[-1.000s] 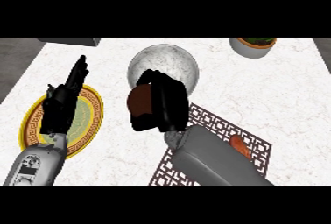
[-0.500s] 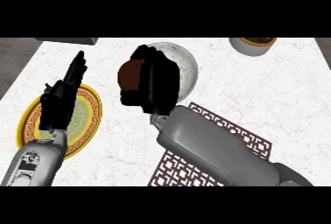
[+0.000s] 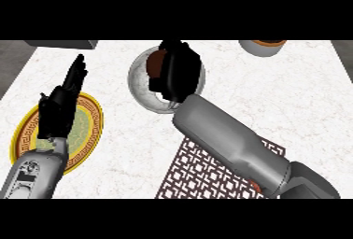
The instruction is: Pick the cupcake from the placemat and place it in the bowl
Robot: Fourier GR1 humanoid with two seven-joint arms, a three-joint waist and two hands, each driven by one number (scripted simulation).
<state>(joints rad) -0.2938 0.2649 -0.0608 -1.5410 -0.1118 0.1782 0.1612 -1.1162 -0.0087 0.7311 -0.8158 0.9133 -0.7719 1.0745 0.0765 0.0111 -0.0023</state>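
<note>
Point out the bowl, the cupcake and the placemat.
bowl [image 3: 142, 86]: head view, on its bare left inner wall.
cupcake [image 3: 156, 64]: head view, on the brown side that shows above the bowl.
placemat [image 3: 200, 173]: head view, on the bare lattice in its lower left part.

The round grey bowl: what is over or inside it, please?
The black right hand, curled round the brown cupcake, hangs over the grey bowl, hiding its middle.

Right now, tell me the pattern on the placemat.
The placemat has a dark brown openwork lattice of diamond shapes, best seen in the head view.
</note>
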